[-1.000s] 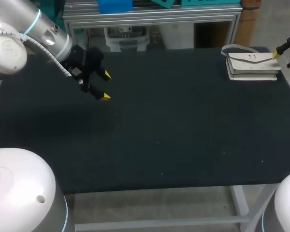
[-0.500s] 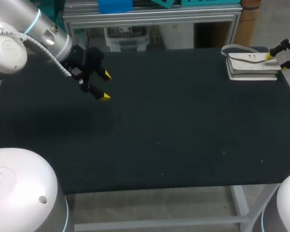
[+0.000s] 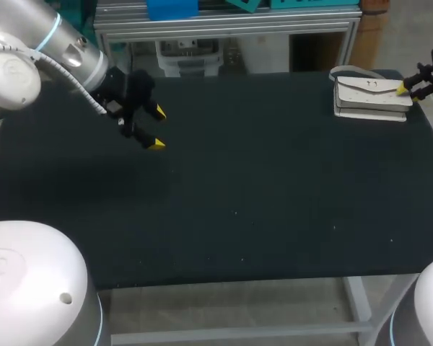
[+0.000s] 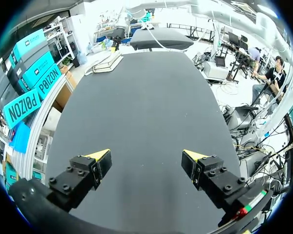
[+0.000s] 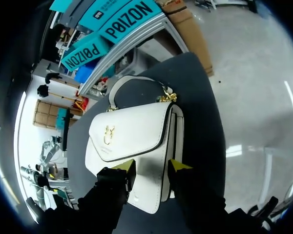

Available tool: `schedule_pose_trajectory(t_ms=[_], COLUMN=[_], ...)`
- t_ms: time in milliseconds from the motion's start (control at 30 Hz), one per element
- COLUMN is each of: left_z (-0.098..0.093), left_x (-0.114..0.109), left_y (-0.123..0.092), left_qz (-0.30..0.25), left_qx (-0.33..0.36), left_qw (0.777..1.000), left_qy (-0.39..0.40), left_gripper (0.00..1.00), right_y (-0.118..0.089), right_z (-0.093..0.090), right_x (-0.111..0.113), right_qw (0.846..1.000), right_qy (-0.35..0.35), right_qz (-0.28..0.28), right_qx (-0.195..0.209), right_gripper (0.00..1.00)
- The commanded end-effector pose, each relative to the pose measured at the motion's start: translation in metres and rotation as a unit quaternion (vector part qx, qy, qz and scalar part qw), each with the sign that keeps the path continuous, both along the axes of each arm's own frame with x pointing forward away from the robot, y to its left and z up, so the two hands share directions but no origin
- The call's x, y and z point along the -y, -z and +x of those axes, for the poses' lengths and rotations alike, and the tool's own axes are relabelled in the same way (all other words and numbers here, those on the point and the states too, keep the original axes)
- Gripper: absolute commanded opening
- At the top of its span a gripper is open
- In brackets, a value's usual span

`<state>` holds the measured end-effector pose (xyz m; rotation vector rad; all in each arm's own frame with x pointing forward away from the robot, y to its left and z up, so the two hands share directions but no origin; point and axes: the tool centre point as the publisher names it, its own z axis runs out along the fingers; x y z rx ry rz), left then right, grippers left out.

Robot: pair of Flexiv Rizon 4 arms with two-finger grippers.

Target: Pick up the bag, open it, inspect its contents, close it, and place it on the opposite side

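Observation:
A white handbag (image 3: 368,94) with a flap and a gold clasp lies flat at the table's far right corner. Its strap (image 3: 346,71) loops out toward the back. My right gripper (image 3: 405,90) comes in from the right edge, its fingers narrowed on the bag's right end. In the right wrist view the bag (image 5: 132,131) has its end pinched between the two yellow tips of that gripper (image 5: 151,168). My left gripper (image 3: 157,128) hovers open over the table's far left, holding nothing. In the left wrist view this gripper (image 4: 146,158) has the bag (image 4: 107,62) far ahead of it.
The black table top (image 3: 260,187) spreads between the two arms. A metal frame with shelves borders its back edge. The table's right edge runs close beside the bag.
My right gripper slid inward over the bag's right end and its fingers closed on it. The bag shifted slightly left and toward the back. The left arm stayed still.

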<state>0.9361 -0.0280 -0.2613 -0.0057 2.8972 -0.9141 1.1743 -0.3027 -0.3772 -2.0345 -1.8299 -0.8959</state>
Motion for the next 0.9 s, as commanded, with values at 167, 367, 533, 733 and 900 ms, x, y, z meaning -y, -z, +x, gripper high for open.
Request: schedule_pose_trajectory(t_ms=[167,367,533,733,900], left_z=[0.000,0.000,0.000,0.000,0.000], left_x=[0.000,0.000,0.000,0.000,0.000], left_y=[0.001,0.001,0.001,0.001,0.001], left_qz=[-0.001,-0.001,-0.001,-0.001,-0.001], left_qx=[0.001,0.001,0.001,0.001,0.001], left_qw=[1.000,1.000,1.000,1.000,1.000], left_qy=[0.000,0.000,0.000,0.000,0.000], left_gripper=[1.00,1.00,1.00,1.00,1.00], right_y=[0.002,0.004,0.005,0.000,-0.004], right_z=[0.012,0.022,0.023,0.010,-0.004], right_x=[0.007,-0.003,-0.008,-0.009,-0.018], right_qw=[0.999,0.999,0.999,0.998,0.996], right_qy=[-0.021,-0.025,-0.029,-0.038,-0.057], right_qz=[0.008,0.018,0.021,0.036,0.070], right_qx=[-0.030,-0.025,-0.026,-0.023,-0.019], right_gripper=[0.44,0.41,0.00,0.00,0.00])
